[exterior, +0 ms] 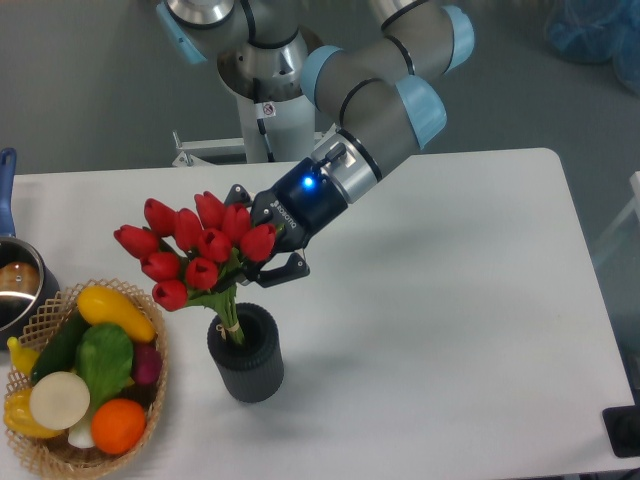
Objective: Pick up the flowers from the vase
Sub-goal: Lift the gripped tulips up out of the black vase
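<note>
The flowers [190, 250], a bunch of red tulips with green leaves and pale tied stems, lean to the left above the vase [246, 353]. Their stem ends still reach into the vase's mouth. The vase is dark grey, ribbed and cylindrical, and stands on the white table. My gripper [262, 250] is shut on the flowers just below the blooms, reaching in from the right. The blooms cover part of its fingers.
A wicker basket [48, 449] of vegetables stands at the front left, close to the vase. A metal pot [14, 285] with a blue handle sits at the left edge. The robot base [268, 90] rises behind the table.
</note>
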Robot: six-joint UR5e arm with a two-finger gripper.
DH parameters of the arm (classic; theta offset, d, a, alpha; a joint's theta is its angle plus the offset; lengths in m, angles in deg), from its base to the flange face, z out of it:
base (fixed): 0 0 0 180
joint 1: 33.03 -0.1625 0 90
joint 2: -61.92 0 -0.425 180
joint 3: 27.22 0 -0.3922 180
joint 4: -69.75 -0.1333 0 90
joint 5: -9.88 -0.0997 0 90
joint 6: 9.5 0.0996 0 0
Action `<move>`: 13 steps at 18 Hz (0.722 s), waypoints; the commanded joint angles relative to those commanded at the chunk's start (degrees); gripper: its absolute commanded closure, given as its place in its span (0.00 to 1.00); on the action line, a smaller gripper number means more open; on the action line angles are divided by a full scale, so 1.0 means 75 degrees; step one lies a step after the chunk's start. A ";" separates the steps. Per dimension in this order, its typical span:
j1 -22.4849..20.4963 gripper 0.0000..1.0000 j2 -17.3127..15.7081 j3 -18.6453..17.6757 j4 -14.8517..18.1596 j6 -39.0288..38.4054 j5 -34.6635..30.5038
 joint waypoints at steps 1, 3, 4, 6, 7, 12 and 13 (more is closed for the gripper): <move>-0.0023 0.65 -0.0035 0.0023 0.0000 0.0000 0.0081; -0.0152 0.65 -0.0198 0.0035 0.0012 -0.0163 0.0234; -0.0211 0.65 -0.0292 0.0035 0.0012 -0.0396 0.0281; -0.0339 0.65 -0.0422 0.0070 0.0000 -0.0644 0.0293; -0.0363 0.65 -0.0480 0.0070 0.0012 -0.0668 0.0305; -0.0457 0.65 -0.0738 0.0070 0.0012 -0.0844 0.0457; -0.0457 0.65 -0.0738 0.0070 0.0012 -0.0855 0.0480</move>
